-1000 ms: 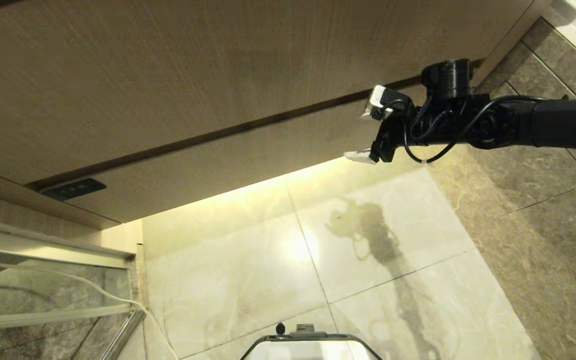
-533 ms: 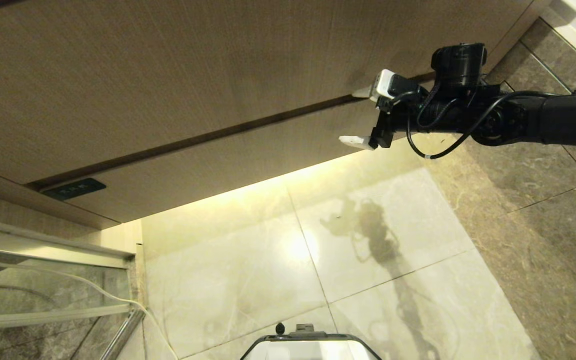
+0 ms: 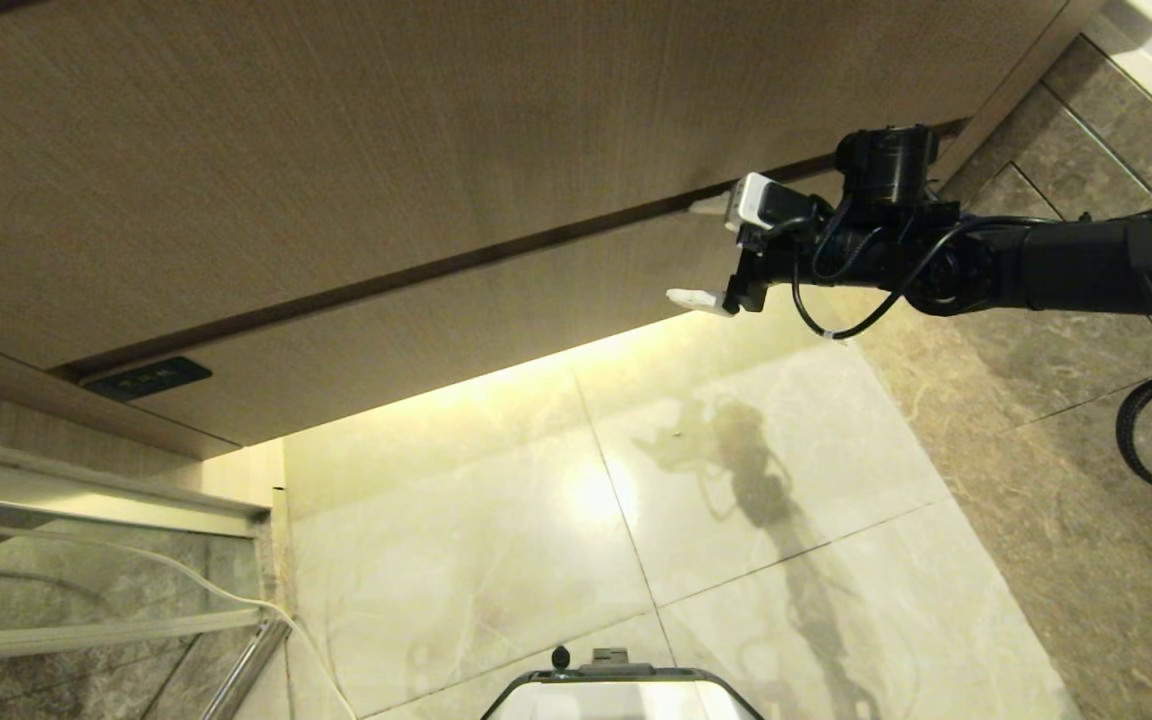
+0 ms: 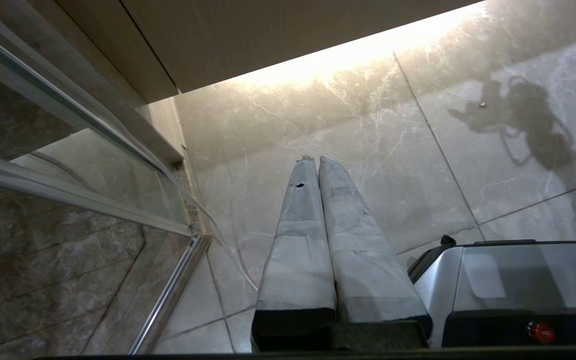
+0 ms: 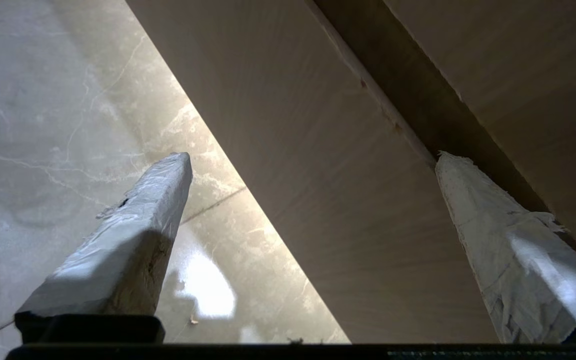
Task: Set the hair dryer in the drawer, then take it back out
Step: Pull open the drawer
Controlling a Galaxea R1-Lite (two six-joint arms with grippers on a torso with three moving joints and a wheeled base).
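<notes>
A wide, light-brown wood-grain drawer runs slantwise across the head view, shut, with a taller wood panel above it and a dark gap between the two. A small black plate sits at the drawer's left end. Below lies a pale marble floor, lit by a warm glow from under the drawer, with a glass door at the left. The right hand reaches in from the right with its white-wrapped fingers spread wide and empty, one fingertip at the gap along the drawer's top edge, the other before the lower edge. The left hand hangs above the floor, fingers pressed together, holding nothing. The hair dryer cannot be seen in any view.
</notes>
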